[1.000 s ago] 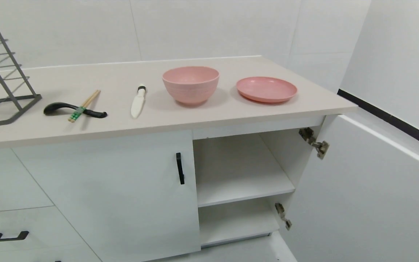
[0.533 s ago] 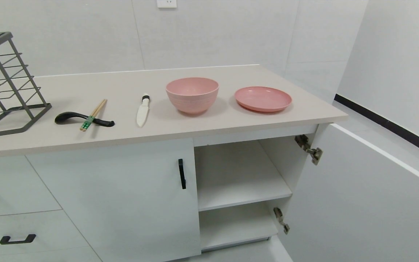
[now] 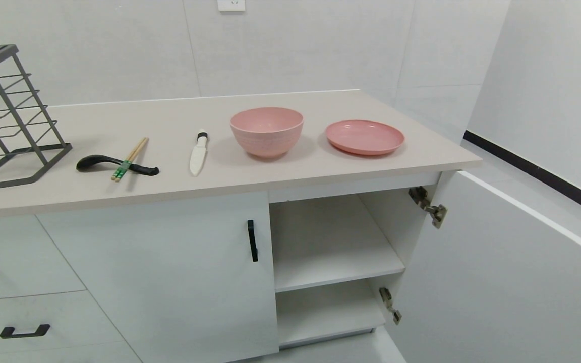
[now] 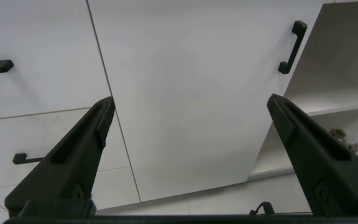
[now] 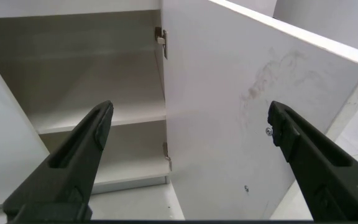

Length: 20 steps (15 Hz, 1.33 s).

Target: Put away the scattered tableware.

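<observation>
Tableware [image 3: 250, 143], five pieces in all, lay on the countertop [image 3: 321, 166]; none had been stowed.

Nearest, both grippers hung low in front of the cabinet. The left gripper [image 4: 188, 162] faced the closed door [image 4: 185, 93] and its black handle [image 4: 293, 46], with its fingers spread wide and nothing between them. The right gripper [image 5: 188, 162] faced the open door [image 5: 253, 93] and the compartment behind it, likewise spread wide and carrying nothing.

In the head view, the open compartment showed an upper shelf [image 3: 331, 252] and a lower shelf [image 3: 328, 310], both bare.

Along the front of the countertop lay a black spoon [image 3: 94, 162] with a pair of chopsticks [image 3: 130, 159] crossing its handle. A white knife [image 3: 198, 154] lay well apart from these, between them and the pink bowl [image 3: 266, 131]. The bowl stood upright, and the pink plate [image 3: 364, 136] sat flat near it, towards the counter's right end. A grey wire rack [image 3: 8, 111] stood at the left end. A wall socket [image 3: 231, 4] was farthest back.

Assessment: the door-opening step appeared complete, giving access to the shelves. All five pieces were left to pick up and place. The bowl and plate were judged suited to the open shelves. Where the cutlery belonged could not be told.
</observation>
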Motion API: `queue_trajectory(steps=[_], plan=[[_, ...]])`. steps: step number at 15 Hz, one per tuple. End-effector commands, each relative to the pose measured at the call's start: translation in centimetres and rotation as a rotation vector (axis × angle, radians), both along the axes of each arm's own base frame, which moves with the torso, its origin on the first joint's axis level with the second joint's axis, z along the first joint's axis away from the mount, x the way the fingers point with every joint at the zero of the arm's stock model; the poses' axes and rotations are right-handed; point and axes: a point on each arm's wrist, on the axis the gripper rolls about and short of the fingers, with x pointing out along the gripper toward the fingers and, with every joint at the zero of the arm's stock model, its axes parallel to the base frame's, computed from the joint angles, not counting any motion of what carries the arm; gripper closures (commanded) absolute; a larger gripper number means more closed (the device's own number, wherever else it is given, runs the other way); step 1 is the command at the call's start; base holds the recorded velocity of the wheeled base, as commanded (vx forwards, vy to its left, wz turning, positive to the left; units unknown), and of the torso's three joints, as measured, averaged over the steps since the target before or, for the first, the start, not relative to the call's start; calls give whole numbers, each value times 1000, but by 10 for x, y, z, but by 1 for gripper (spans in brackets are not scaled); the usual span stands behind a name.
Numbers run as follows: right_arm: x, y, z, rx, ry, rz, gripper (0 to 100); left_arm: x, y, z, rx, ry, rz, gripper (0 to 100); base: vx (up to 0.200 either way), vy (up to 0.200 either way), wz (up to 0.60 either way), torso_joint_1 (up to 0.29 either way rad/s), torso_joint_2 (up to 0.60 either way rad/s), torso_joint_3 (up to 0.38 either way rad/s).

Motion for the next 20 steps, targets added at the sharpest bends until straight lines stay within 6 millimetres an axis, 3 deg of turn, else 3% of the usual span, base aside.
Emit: queue_trajectory(steps=[1,5,14,20], plan=[[0,0,0,0,0,1,0,0,0,0,0,1,0,0,0,0,0,51,-85,-41],[0,0,0,0,0,1,0,0,0,0,0,1,0,0,0,0,0,116,-358,-188],[0,0,0,0,0,1,0,0,0,0,0,1,-1,0,0,0,0,265,-481,-248],[0,0,0,0,0,1,0,0,0,0,0,1,-1,0,200,0,0,264,-527,-270]])
